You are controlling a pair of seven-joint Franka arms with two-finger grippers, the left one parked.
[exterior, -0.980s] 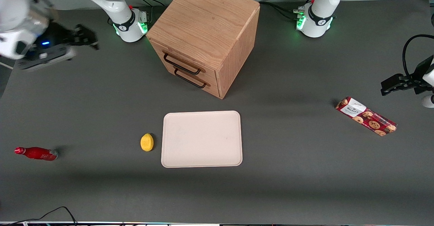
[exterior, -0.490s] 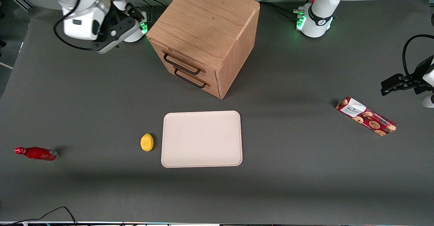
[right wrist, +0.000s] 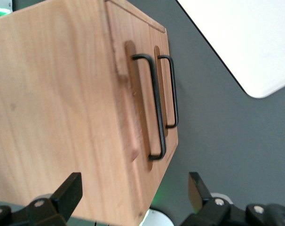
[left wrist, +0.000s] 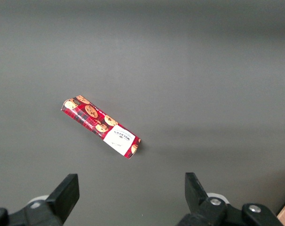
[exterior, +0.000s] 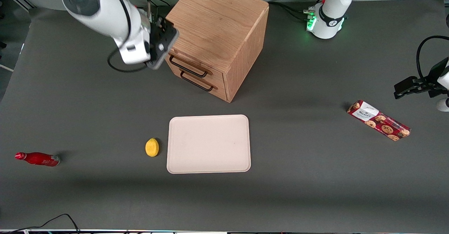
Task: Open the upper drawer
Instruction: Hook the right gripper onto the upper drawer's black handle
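Note:
The oak cabinet [exterior: 214,20] stands at the back middle of the table. Its upper drawer [exterior: 196,62] is shut, with a thin black bar handle [exterior: 187,66] across its light wood front. The matching lower drawer [exterior: 207,86] sits just beneath it, also shut. My right gripper [exterior: 162,44] hovers at the cabinet's top corner, toward the working arm's end, close to the end of the upper handle. In the right wrist view the gripper [right wrist: 134,188] is open and empty, its fingers [right wrist: 71,187] spread wide over the cabinet's top edge, with the upper handle [right wrist: 154,106] ahead of them.
A cream tray [exterior: 208,143] lies in front of the cabinet, nearer the camera, and shows in the right wrist view [right wrist: 246,42]. A yellow lemon [exterior: 152,147] lies beside it. A red bottle [exterior: 38,159] lies toward the working arm's end. A cookie box [exterior: 379,120] lies toward the parked arm's end.
My right arm has swung in from the working arm's end of the table to the cabinet's corner. The drawers have not moved.

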